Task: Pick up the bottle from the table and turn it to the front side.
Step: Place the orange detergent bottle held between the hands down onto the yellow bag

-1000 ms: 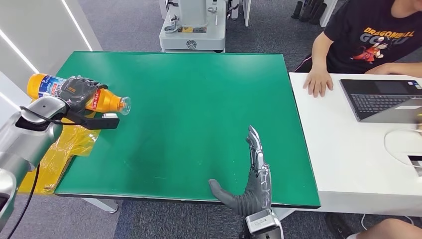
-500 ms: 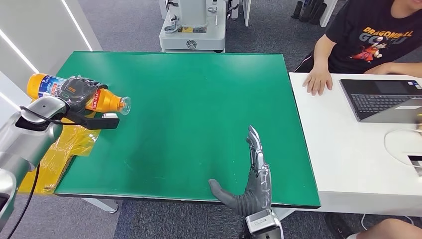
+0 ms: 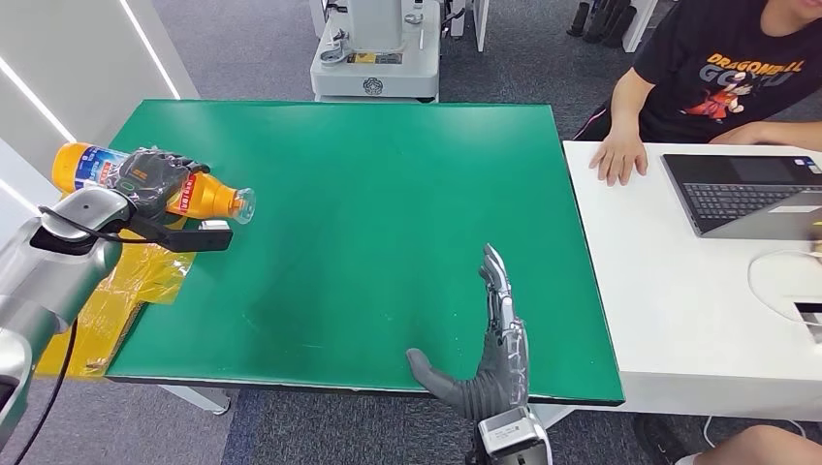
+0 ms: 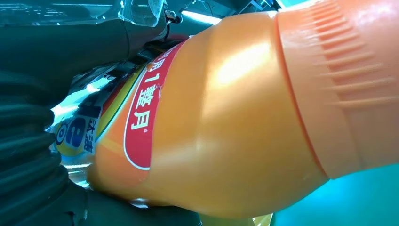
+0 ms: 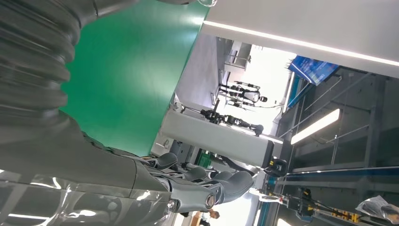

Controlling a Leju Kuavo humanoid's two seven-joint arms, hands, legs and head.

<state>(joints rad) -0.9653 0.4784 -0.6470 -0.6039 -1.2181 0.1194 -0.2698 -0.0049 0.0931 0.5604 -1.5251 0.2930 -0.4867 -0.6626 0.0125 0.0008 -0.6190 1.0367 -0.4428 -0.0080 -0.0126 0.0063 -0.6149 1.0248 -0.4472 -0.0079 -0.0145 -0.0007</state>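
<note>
Holding the bottle [image 3: 145, 182] sideways off the surface [image 3: 368, 194] edge, your left robot hand [image 3: 150, 179] risks dropping it while turning; right robot hand [image 3: 490, 344] idles, fingers spread, holding nothing.

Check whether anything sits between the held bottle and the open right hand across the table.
Nothing visible does. The left hand grips the bottle at the table's left edge; bare green table lies between it and the right hand.

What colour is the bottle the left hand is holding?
Orange, with a red, yellow and blue label. The bottle shows best in the left wrist view.
</note>
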